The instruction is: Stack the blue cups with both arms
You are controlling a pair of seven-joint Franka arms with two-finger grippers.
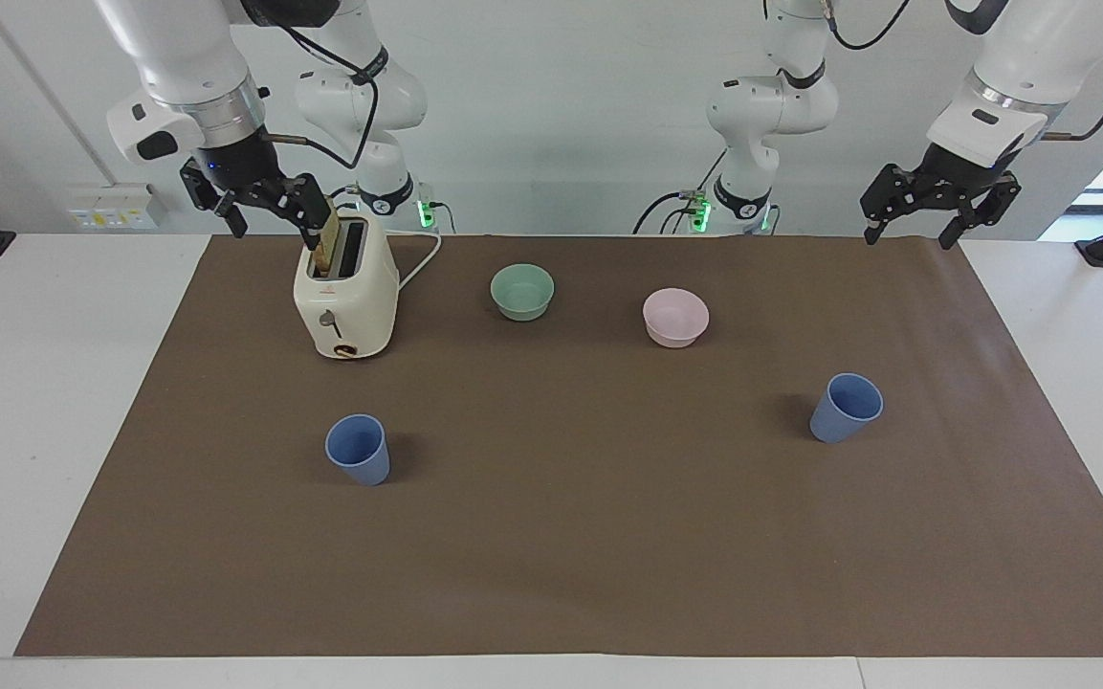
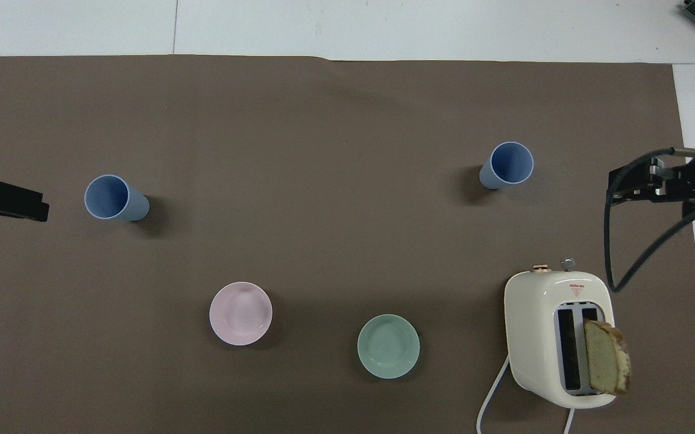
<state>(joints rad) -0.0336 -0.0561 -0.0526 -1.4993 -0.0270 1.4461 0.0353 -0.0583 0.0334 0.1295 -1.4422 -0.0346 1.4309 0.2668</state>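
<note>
Two blue cups stand upright and well apart on the brown mat: one cup below the right gripper, the other cup below the left gripper. Both grippers hang up w/ fingers spread, holding nothing. Right one partly hides the bread in the toaster.

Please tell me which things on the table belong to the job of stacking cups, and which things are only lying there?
For the job: blue cup toward the right arm's end; blue cup toward the left arm's end.

Only lying there: green bowl, pink bowl, toaster with a bread slice in it.
</note>
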